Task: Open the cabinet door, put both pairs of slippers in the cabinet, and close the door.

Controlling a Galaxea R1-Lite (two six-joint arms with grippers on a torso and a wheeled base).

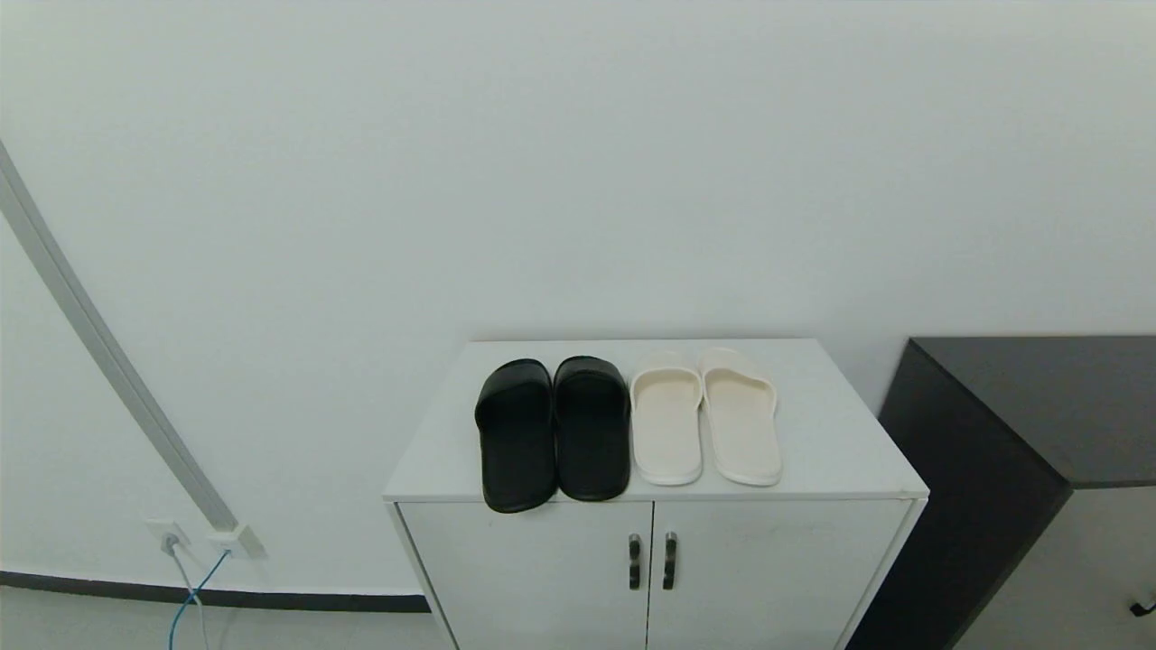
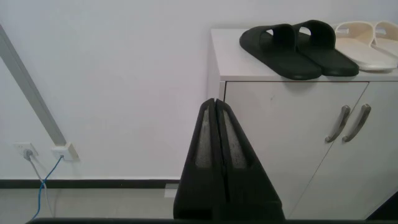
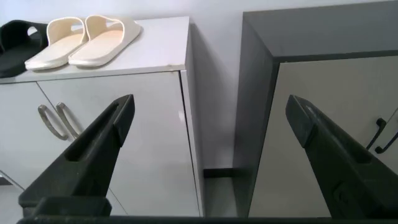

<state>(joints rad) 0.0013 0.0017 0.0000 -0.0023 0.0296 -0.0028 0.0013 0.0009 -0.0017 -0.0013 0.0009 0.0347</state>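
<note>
A white two-door cabinet (image 1: 777,560) stands against the wall with both doors closed and two dark handles (image 1: 650,561) at the centre seam. On its top lie a black pair of slippers (image 1: 553,431) and, to their right, a cream pair of slippers (image 1: 704,415), toes toward the wall. My left gripper (image 2: 215,102) is shut and empty, low and off the cabinet's left front corner (image 2: 222,84). My right gripper (image 3: 208,109) stands wide open and empty, low by the cabinet's right side (image 3: 193,137). The cream pair (image 3: 84,40) and the handles (image 3: 55,119) lie beyond its fingers.
A dark grey cabinet (image 1: 993,451) stands close to the right of the white one, with a narrow gap (image 3: 214,124) between them. On the wall at the left run a slanted grey conduit (image 1: 99,352), sockets and a blue cable (image 1: 194,591).
</note>
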